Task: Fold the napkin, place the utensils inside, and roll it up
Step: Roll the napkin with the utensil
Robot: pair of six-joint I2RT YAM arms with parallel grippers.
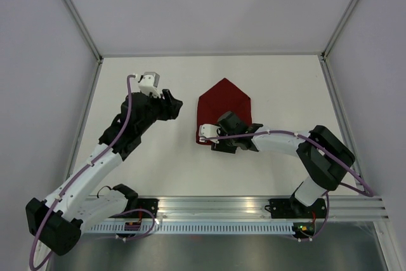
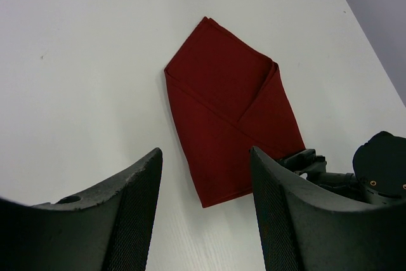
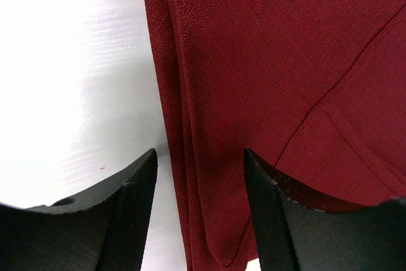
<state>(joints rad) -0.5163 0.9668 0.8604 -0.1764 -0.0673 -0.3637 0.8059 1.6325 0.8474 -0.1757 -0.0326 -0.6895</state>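
The dark red napkin (image 1: 225,101) lies folded on the white table, pointed at its far end, with flaps overlapping. It also shows in the left wrist view (image 2: 222,112) and fills the right wrist view (image 3: 266,61). The fork is not in view. My left gripper (image 1: 174,107) is open and empty, to the left of the napkin and apart from it (image 2: 204,157). My right gripper (image 1: 227,129) is open, low over the napkin's near end, its jaws either side of the layered folded edge (image 3: 200,157). It also shows in the left wrist view (image 2: 314,163).
A metal rail (image 1: 254,211) with the arm bases runs along the table's near edge. White walls with grey corner posts (image 1: 76,14) close in the table on the left, back and right.
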